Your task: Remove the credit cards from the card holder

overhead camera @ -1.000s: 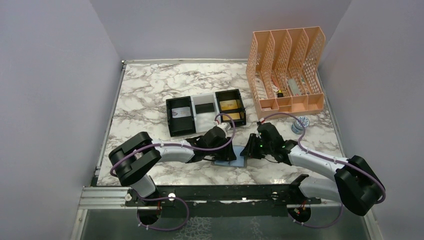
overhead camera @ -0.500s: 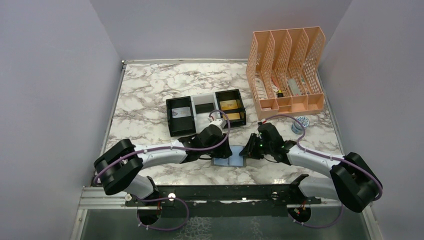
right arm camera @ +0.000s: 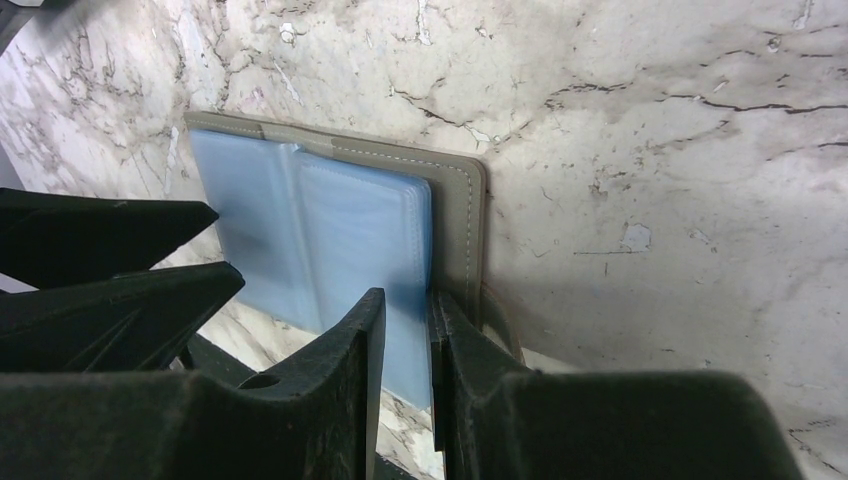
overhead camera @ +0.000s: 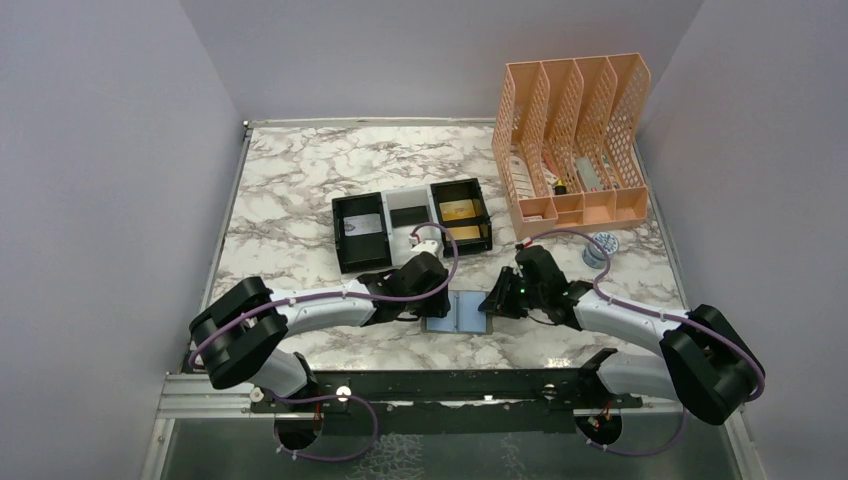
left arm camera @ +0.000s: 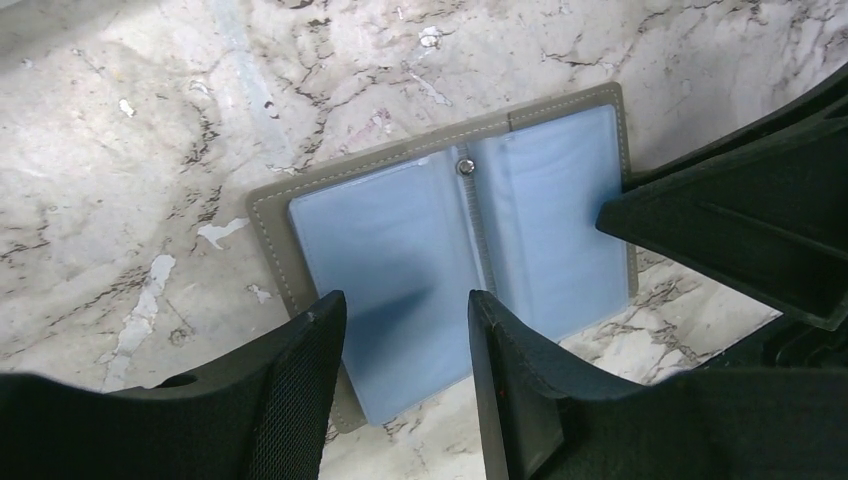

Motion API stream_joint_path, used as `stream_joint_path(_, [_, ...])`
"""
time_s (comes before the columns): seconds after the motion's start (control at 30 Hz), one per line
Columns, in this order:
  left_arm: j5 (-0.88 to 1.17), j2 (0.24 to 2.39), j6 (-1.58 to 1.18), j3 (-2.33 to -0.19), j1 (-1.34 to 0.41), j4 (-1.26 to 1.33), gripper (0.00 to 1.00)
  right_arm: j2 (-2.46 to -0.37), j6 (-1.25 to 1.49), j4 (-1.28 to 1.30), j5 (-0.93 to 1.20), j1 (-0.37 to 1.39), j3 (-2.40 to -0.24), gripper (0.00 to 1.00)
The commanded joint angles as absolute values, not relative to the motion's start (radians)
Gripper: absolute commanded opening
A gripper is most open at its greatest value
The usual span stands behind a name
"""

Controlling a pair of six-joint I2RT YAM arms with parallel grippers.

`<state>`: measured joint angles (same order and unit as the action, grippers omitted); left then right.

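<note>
Right wrist: my right hand (right arm camera: 407,300) pinches the open card holder (right arm camera: 330,220) at its edge; left hand (left arm camera: 405,300) half open, empty, above.

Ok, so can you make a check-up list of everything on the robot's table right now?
Surface: marble table, white with grey veins.
Job's things: card holder lies open flat near the arms, blue panels up, no card seen in them; gold card in the right compartment of the tray.
Clutter: peach file rack at back right; small round thing just in front of it.
Grippers: left gripper open over the holder's left panel; right gripper, fingers pinching its right edge.
Cables: purple cables along both arms.
Surroundings: plain walls on three sides.
</note>
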<state>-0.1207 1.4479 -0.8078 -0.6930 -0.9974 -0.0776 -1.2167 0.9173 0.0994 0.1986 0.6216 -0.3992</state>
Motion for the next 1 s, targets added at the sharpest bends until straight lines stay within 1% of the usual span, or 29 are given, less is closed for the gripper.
stream_joint_path(0.0, [-0.191, 1.418, -0.791, -0.708, -1.003, -0.11, 0.52, -1.229, 0.897, 0.108, 0.173, 0.618, -0.406, 0.22])
stream_joint_path(0.2, [-0.218, 1.411, -0.799, -0.693, -1.003, -0.131, 0.52, -1.233, 0.89, 0.109, 0.18, 0.618, -0.415, 0.22])
stream_joint_path(0.3, [-0.181, 1.435, -0.796, -0.694, -1.003, -0.106, 0.52, -1.235, 0.887, 0.109, 0.186, 0.618, -0.419, 0.22])
stream_joint_path(0.33, [-0.164, 1.444, -0.798, -0.694, -1.003, -0.091, 0.5, -1.236, 0.884, 0.107, 0.189, 0.618, -0.419, 0.22])
stream_joint_path(0.4, [-0.134, 1.463, -0.806, -0.699, -1.003, -0.07, 0.4, -1.237, 0.884, 0.1, 0.198, 0.618, -0.419, 0.22])
stream_joint_path(0.53, [-0.051, 1.487, -0.811, -0.678, -1.003, 0.019, 0.26, -1.249, 0.878, 0.047, 0.266, 0.618, -0.414, 0.22])
stream_joint_path(0.57, [-0.037, 1.495, -0.813, -0.677, -1.003, 0.028, 0.21, -1.252, 0.879, 0.027, 0.287, 0.618, -0.413, 0.22])
stream_joint_path(0.67, [-0.01, 1.512, -0.831, -0.664, -1.003, 0.059, 0.18, -1.258, 0.899, -0.027, 0.343, 0.618, -0.403, 0.22])
stream_joint_path(0.77, [0.0, 1.51, -0.843, -0.647, -1.003, 0.083, 0.17, -1.254, 0.908, -0.059, 0.355, 0.618, -0.4, 0.17])
stream_joint_path(0.9, [-0.014, 1.504, -0.842, -0.644, -1.003, 0.072, 0.16, -1.255, 0.915, -0.151, 0.423, 0.618, -0.387, 0.02])
stream_joint_path(0.97, [-0.021, 1.501, -0.842, -0.646, -1.003, 0.065, 0.15, -1.257, 0.947, -0.188, 0.459, 0.618, -0.374, 0.01])
